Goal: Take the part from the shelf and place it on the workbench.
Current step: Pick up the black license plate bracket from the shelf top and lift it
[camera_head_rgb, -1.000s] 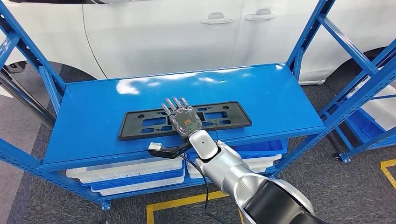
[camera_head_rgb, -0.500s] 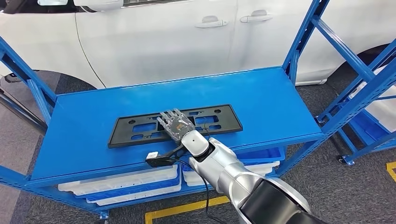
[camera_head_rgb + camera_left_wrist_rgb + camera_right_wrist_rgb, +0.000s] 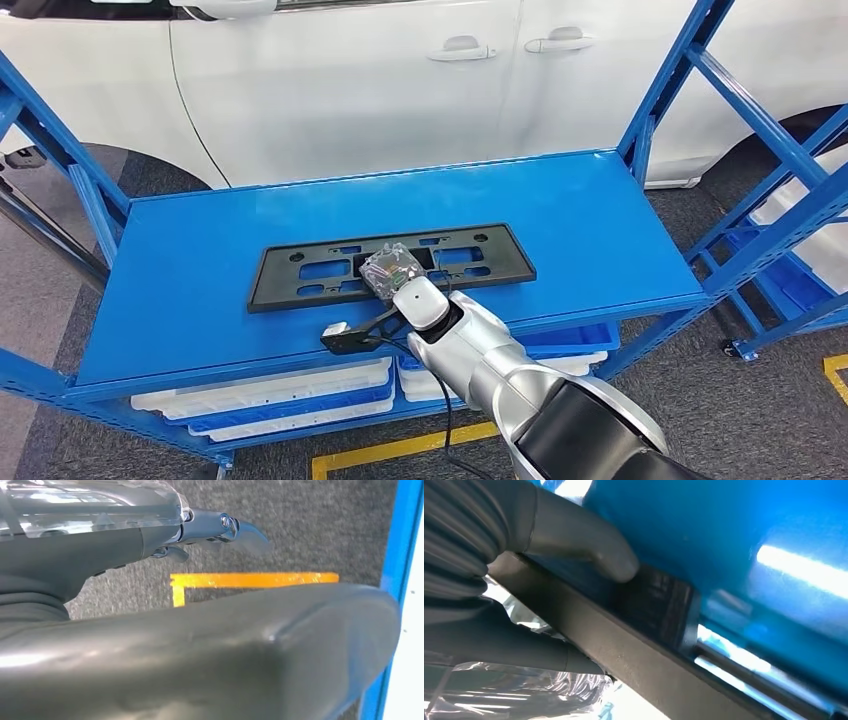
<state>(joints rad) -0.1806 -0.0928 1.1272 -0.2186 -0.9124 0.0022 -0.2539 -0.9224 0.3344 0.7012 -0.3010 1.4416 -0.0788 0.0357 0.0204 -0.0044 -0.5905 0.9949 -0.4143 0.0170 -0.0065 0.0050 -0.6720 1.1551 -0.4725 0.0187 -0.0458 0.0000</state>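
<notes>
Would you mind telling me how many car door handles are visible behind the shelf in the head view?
2. One door handle sits on the white car above the shelf's middle; the second handle is just to its right, across the door seam. Others may lie outside the frame.

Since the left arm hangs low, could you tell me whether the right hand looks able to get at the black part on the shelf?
Probably yes: the right hand is already on the black part, its thumb at the edge.
</notes>
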